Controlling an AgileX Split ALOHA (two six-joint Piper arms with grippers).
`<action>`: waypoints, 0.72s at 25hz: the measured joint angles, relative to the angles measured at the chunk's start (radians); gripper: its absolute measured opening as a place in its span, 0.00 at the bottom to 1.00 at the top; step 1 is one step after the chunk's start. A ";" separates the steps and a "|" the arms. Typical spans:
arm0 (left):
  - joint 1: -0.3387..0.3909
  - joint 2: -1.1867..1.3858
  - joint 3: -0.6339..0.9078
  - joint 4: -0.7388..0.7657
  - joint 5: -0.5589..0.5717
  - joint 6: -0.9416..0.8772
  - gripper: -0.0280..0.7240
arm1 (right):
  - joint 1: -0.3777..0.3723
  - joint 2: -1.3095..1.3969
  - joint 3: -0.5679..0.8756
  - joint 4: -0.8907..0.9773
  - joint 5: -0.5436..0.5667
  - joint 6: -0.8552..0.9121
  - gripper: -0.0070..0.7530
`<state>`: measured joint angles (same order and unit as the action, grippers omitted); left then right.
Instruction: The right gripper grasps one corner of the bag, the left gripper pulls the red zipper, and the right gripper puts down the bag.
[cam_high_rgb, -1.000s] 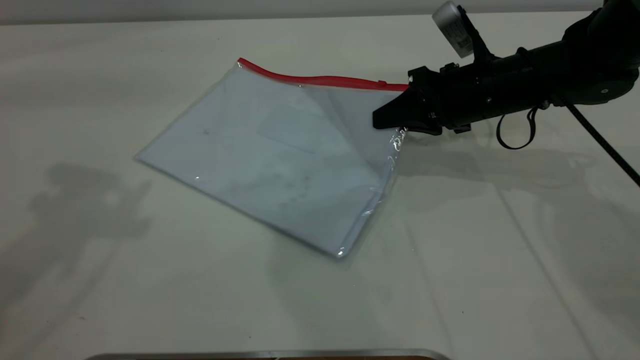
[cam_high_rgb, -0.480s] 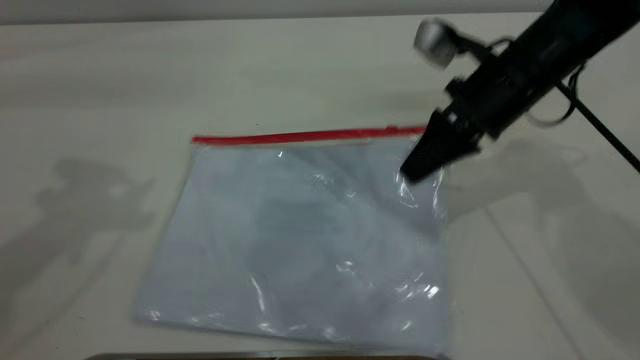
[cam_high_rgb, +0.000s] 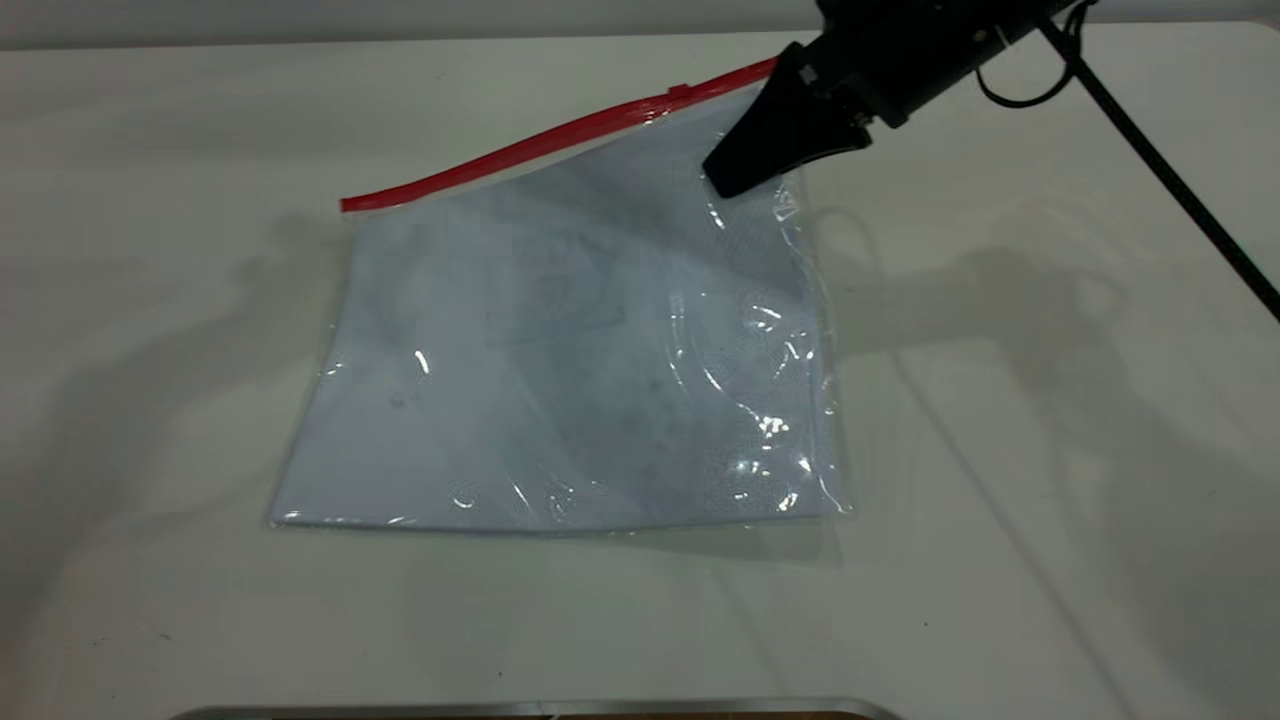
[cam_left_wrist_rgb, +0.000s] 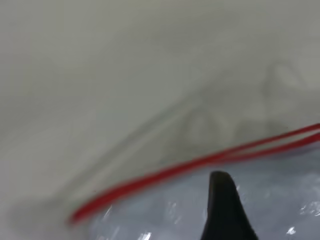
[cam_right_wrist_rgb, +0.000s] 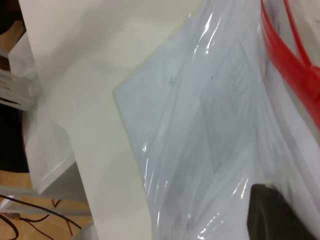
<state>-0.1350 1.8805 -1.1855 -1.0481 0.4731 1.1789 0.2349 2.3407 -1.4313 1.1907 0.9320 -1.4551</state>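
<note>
Bag (cam_high_rgb: 560, 360): flat clear plastic pouch holding white sheets, with a small rectangular label pocket (cam_high_rgb: 555, 300) showing through the front. Its upper right corner (cam_high_rgb: 770, 110) is lifted, pinched in the right claw (cam_high_rgb: 730, 180); the rest hangs and slopes away below and to the left of that claw, the lower edge resting on the white desk (cam_high_rgb: 1000, 450). The plastic is crinkled and shiny along the short side under the claw.

Red zipper (cam_high_rgb: 540, 145): thin red strip along the raised long edge, running from the right claw down and leftward to the far corner. A small red slider tab (cam_high_rgb: 678, 93) sits on the strip close to the claw.

Right claw: black tapered fingers closed onto the bag's corner, reaching in from the upper right; a looped black cable (cam_high_rgb: 1020, 95) hangs behind it.

Left claw (cam_left_wrist_rgb: 225, 210): seen only in its own wrist view as one black fingertip just beside the red strip, over the clear plastic. Whether it is open or closed cannot be told.
</note>
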 joint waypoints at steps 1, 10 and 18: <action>-0.011 0.053 -0.052 -0.018 0.038 0.054 0.72 | 0.004 -0.001 0.000 0.000 -0.005 -0.004 0.05; -0.087 0.470 -0.464 -0.066 0.445 0.191 0.72 | 0.004 -0.001 0.000 0.000 -0.021 -0.013 0.05; -0.133 0.615 -0.645 -0.065 0.560 0.135 0.72 | 0.004 -0.001 0.000 0.000 -0.022 -0.014 0.05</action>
<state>-0.2678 2.4957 -1.8309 -1.1127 1.0335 1.3135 0.2387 2.3399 -1.4313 1.1907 0.9101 -1.4696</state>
